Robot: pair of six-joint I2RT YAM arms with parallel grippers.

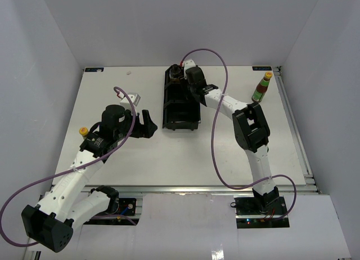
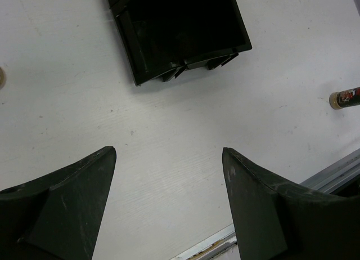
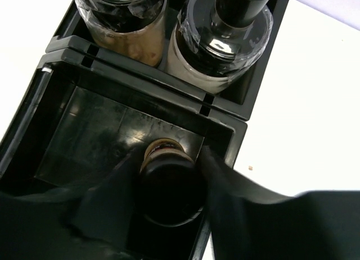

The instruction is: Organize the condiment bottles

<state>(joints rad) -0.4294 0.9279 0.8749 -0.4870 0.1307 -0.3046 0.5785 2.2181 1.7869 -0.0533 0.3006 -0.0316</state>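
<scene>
The long black tray (image 1: 181,105) lies at the table's middle back. Two black-capped jars (image 3: 126,23) (image 3: 222,43) with tan and cream contents stand in its far compartment. My right gripper (image 3: 169,164) is opening around a third black-capped jar (image 3: 169,184), upright inside the second compartment at its right side. In the top view this gripper (image 1: 189,86) hangs over the tray's far end. One slim sauce bottle (image 1: 261,86) stands at the far right. A second yellow cap (image 1: 82,132) shows beside the left arm. My left gripper (image 1: 147,124) is open and empty, left of the tray.
In the left wrist view the tray's near end (image 2: 180,40) lies ahead of my open fingers (image 2: 67,204), and the sauce bottle (image 2: 346,98) shows at the right edge. A metal rail (image 1: 295,130) runs along the table's right side. White walls enclose the table.
</scene>
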